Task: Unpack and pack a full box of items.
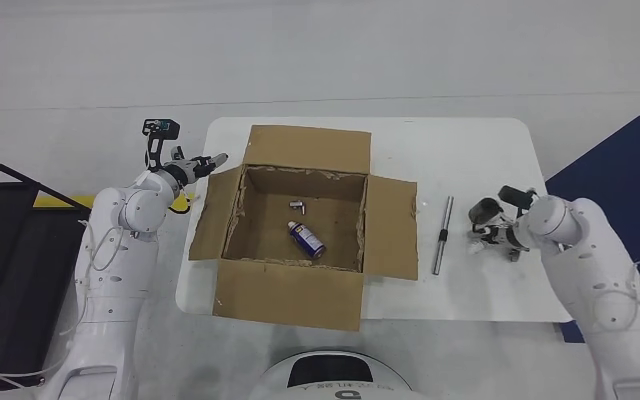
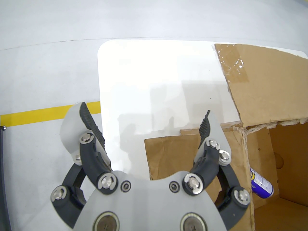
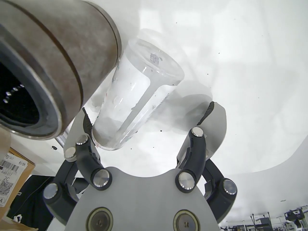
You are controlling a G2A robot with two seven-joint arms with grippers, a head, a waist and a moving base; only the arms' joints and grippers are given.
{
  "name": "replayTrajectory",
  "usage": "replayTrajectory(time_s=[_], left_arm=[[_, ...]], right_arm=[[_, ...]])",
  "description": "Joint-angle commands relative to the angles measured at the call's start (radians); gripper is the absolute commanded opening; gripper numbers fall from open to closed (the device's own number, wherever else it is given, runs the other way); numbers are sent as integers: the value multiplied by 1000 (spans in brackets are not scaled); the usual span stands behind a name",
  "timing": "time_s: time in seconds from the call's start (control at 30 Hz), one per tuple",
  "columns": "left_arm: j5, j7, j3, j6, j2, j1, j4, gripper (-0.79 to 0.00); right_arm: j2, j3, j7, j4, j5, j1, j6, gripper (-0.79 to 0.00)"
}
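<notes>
Item: grey metal sleeve [image 3: 55,73], hollow, dark bore, on the table [image 1: 470,150] to the right of the box [image 1: 305,148], just beside the right gripper [image 3: 148,108].

Item: clear cup [image 3: 134,97], on its side, right of the box and touching the sleeve. It lies inside the right gripper's spread fingers. Its long axis runs away from the wrist at a slant, and its near end rests against one pad [image 3: 87,121]. The other pad stands apart from it. Jaws open, gripping nothing.

Item: metal rod [image 1: 442,235], right of the box, between its right flap and the sleeve, lying parallel to that flap.

Item: box, all four flaps folded out. Contents: spray can [image 1: 307,239] near the middle of the floor, long axis diagonal to the walls, and a small part [image 1: 297,206] just beyond it.

Item: left gripper [image 2: 145,108], left of the box past its left flap, above the table edge. Jaws open and empty.

Assessment: unpacking looks part done, with two pieces left inside. The left arm is the nearer to the can, which lies right of and below its jaws. The jaws would need to close across the can's width.
</notes>
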Motion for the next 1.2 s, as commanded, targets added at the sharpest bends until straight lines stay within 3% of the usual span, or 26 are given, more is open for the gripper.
replayTrajectory(time_s=[0.0, 0.03, 0.13, 0.2, 0.57, 0.73, 0.87, 0.97, 1.17], left_arm=[[0, 0, 0, 0, 0, 0, 0, 0], [0, 0, 0, 0, 0, 0, 0, 0], [0, 0, 0, 0, 0, 0, 0, 0], [0, 0, 0, 0, 0, 0, 0, 0], [0, 0, 0, 0, 0, 0, 0, 0], [0, 0, 0, 0, 0, 0, 0, 0], [0, 0, 0, 0, 0, 0, 0, 0], [0, 0, 0, 0, 0, 0, 0, 0], [0, 0, 0, 0, 0, 0, 0, 0]], right_arm=[[2, 14, 2, 3, 5, -6, -2, -566], [3, 21, 3, 3, 6, -10, -3, -588], [7, 41, 3, 0, 13, -23, -10, -751], [8, 49, 4, -6, 19, -30, -14, -785], [23, 174, -56, -194, 41, -152, -9, -785], [25, 178, -39, -202, 30, -167, 6, -782], [22, 161, -43, -178, 31, -141, 6, -714], [19, 152, -57, -137, 34, -116, 9, -606], [13, 110, -46, -91, 26, -68, 9, -566]])
